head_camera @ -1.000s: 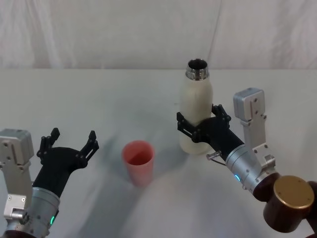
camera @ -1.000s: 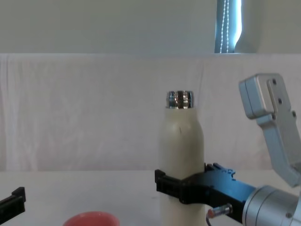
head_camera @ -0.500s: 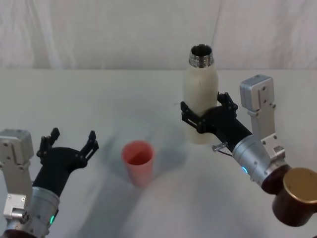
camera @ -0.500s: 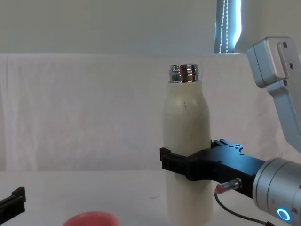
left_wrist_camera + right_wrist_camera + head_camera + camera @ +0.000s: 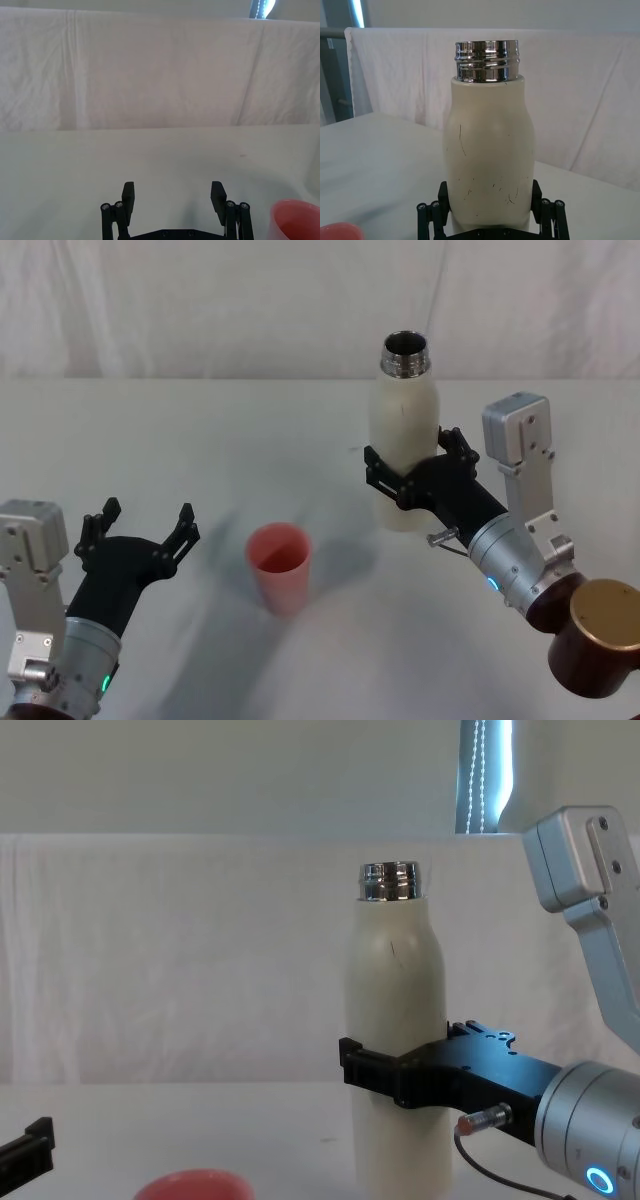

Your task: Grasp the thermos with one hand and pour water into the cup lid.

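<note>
Head view: my right gripper point(image 5: 405, 483) is clamping the upright thermos point(image 5: 404, 430) at mid-body; the cup lid point(image 5: 280, 566) is standing to its left; my left gripper point(image 5: 140, 533) is idling with fingers spread. Right wrist view: my fingers point(image 5: 442, 195) are pressing both thermos point(image 5: 489, 165) flanks. Chest view: the thermos point(image 5: 394, 1020) is standing vertical in my grip.

A white table point(image 5: 200, 440) is lying across the foreground, its surface plain and matte. A creased white cloth point(image 5: 200, 310) is hanging along its far edge as a backdrop. Above the cloth, a bright strip of window point(image 5: 487, 775) is showing between pale walls point(image 5: 200, 770).
</note>
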